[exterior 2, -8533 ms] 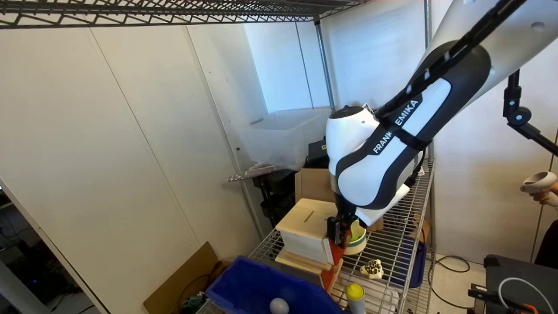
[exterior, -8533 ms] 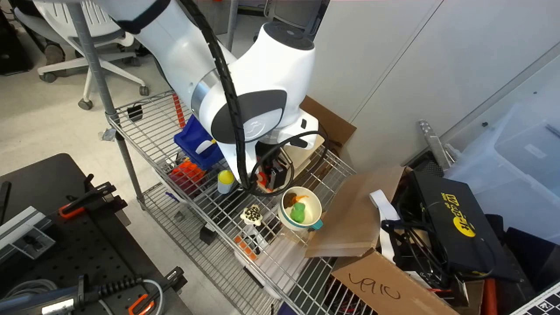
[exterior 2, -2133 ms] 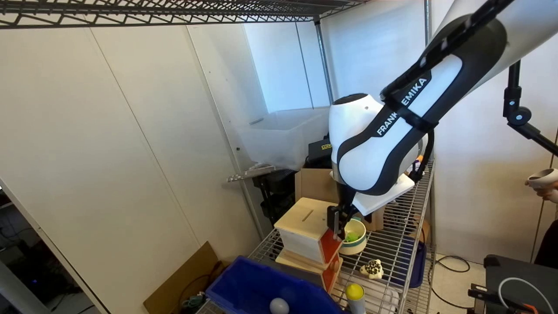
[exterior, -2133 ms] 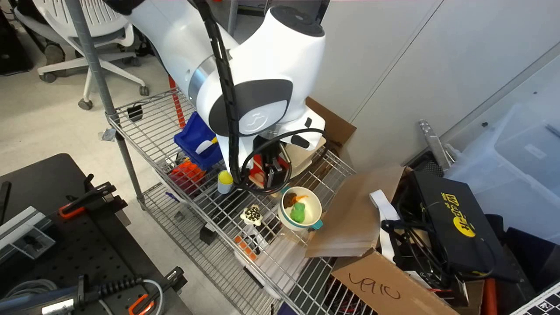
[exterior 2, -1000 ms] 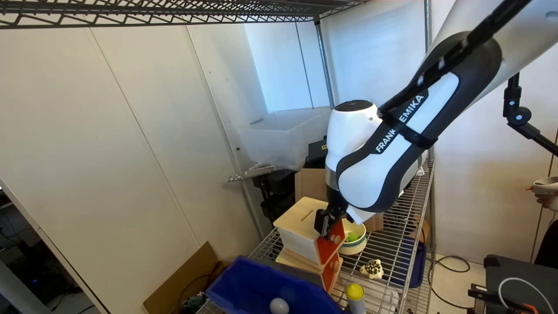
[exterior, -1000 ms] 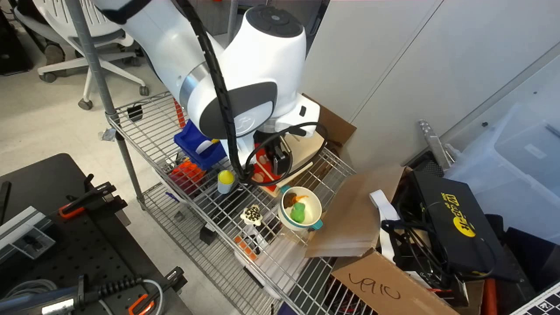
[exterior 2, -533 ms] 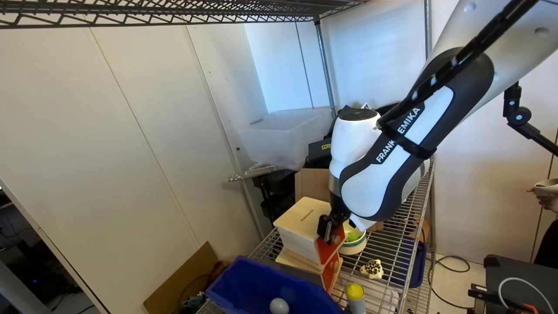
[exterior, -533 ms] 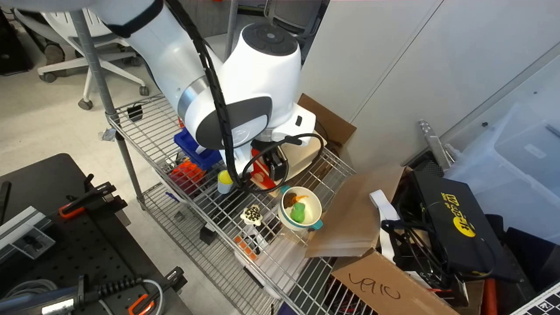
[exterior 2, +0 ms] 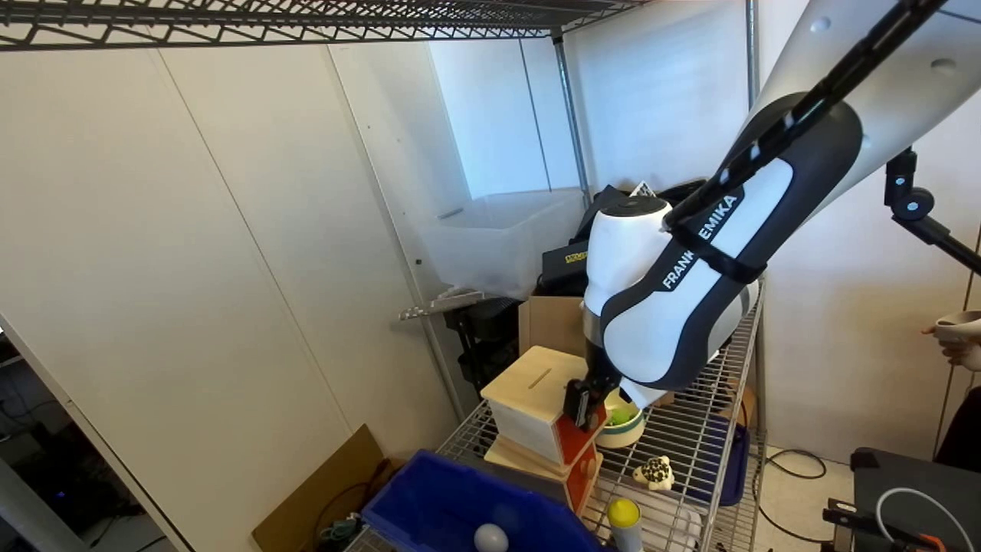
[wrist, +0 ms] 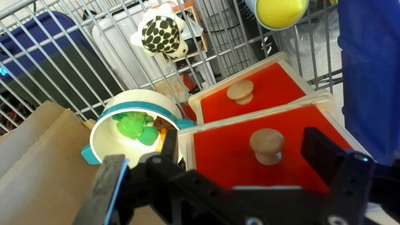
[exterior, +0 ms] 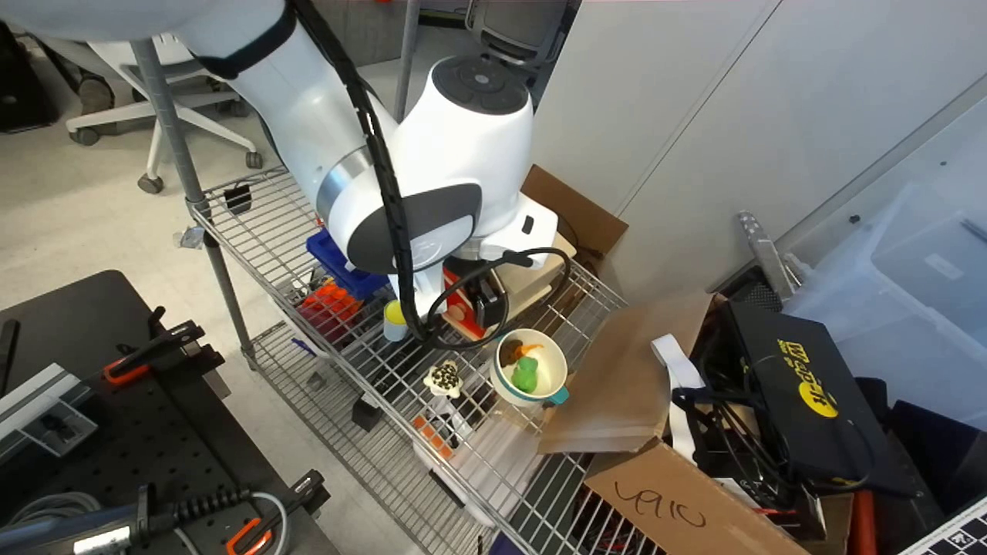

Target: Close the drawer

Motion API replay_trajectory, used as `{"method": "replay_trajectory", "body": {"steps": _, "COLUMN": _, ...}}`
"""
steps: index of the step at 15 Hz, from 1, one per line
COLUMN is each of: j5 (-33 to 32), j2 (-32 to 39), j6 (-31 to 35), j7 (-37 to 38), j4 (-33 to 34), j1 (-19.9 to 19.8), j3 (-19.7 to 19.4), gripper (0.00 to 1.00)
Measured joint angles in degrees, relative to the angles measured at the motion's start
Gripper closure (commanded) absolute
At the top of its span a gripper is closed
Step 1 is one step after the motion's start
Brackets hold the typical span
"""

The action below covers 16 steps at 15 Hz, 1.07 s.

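Observation:
Two light-wood boxes with red-fronted drawers are stacked on the wire shelf. The upper drawer (wrist: 218, 153) has its red front level with its wooden frame in the wrist view; it also shows in both exterior views (exterior: 457, 307) (exterior 2: 571, 443). Its round wooden knob (wrist: 267, 143) stands between the fingers. The lower drawer (wrist: 262, 93), with its own knob (wrist: 240, 90), also looks flush. My gripper (wrist: 241, 134) is open and empty in front of the upper drawer, one finger on each side of the knob and apart from it. It also shows in both exterior views (exterior: 486, 301) (exterior 2: 582, 405).
A green-and-white bowl (wrist: 145, 97) with toys stands close beside the boxes. A blue bin (exterior 2: 444, 498) stands on their opposite side. A spotted toy turtle (exterior 2: 654, 473), a yellow-topped cup (exterior 2: 625, 517) and a cardboard box (exterior: 609, 385) are near.
The upper red front, which looked pulled out 8.5 s ago, sits back against its box by 2.1 s ago. My gripper has since moved across the front and lowered slightly.

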Motion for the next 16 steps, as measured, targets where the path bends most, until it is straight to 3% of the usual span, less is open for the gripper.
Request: {"method": "replay_trajectory", "body": {"steps": 16, "j5": 0.89, "j2": -0.01, "j6": 0.17, "j7": 1.42, "j4": 0.91, "j1": -0.39, "j3": -1.46, "gripper": 0.00}}
